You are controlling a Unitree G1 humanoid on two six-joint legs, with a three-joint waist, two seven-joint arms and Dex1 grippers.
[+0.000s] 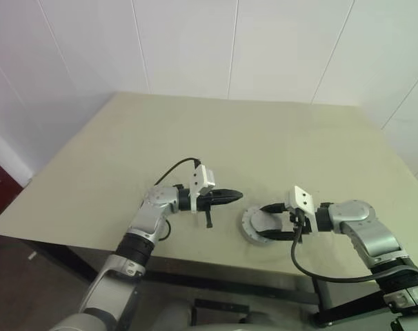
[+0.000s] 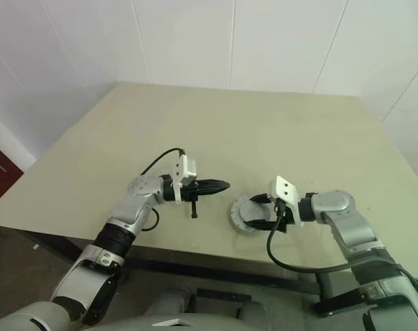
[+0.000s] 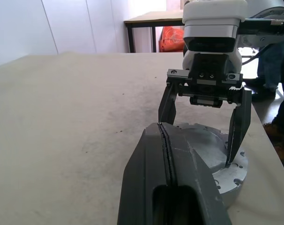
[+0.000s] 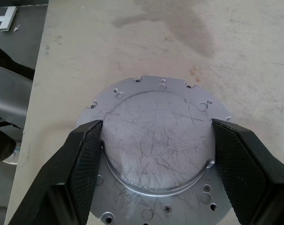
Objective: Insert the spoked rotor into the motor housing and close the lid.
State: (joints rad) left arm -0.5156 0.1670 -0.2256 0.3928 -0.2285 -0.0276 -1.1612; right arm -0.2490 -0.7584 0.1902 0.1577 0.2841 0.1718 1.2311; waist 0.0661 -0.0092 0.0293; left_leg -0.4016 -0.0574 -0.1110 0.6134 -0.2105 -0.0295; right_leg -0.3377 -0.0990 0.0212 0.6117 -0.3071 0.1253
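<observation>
- Motor housing [image 4: 151,159]: round silver-grey metal disc, laid flat on the table [image 1: 264,138] near its front edge, between the two arms. The face turned up is plain and heavily scratched, with a raised circular centre and a lower flange pierced by small holes. No copper windings can be made out on this face.
- Right gripper [image 4: 157,129]: jaws are spread wide across the raised centre, one pad against its wall on each side. This is judged a light hold, though how firmly it is pressed cannot be told.
- Left gripper [image 1: 233,197]: jaws are fully closed with nothing between them, held level well above the table and pointed at the housing, close beside it but apart.
- Handling, as judged: solid metal, so stiff and fairly heavy for its width. No crushing is to be feared.
- Surface, as judged: smooth and likely slippery against the pads, and the wall of the raised centre is low, so a slip upward is possible.
- Hold advised: pads are best placed low on opposite sides of the raised centre, down against the flange, and the disc kept level.
</observation>
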